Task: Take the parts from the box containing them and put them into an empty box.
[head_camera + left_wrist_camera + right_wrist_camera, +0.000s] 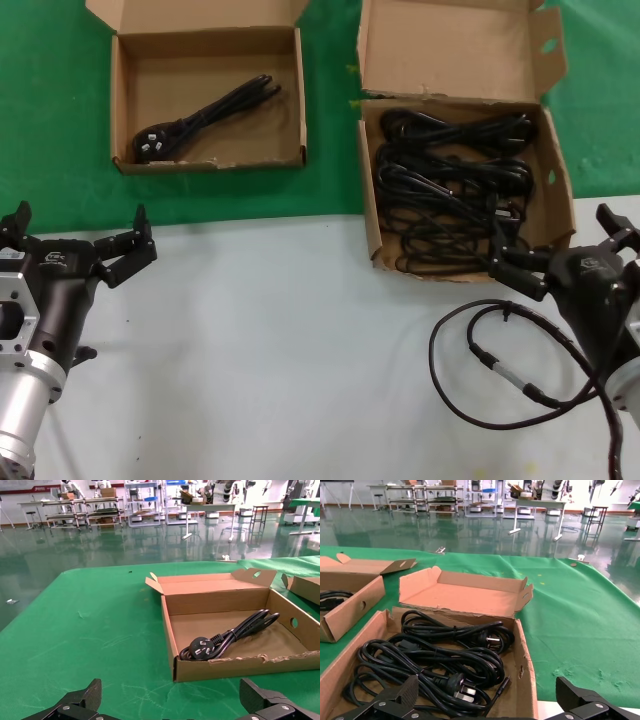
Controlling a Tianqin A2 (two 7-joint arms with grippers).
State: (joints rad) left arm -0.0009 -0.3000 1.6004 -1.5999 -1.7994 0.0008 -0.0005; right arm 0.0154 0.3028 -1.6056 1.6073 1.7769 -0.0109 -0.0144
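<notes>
Several black power cords lie piled in the right cardboard box, whose lid flap stands open; they also show in the right wrist view. One folded cord lies in the left cardboard box, also seen in the left wrist view. My right gripper is open and empty over the front right corner of the right box, with the cords just ahead of it. My left gripper is open and empty over the white table, short of the left box.
A thicker black cable with a silver connector lies looped on the white table beside my right arm. Both boxes sit on a green cloth at the back.
</notes>
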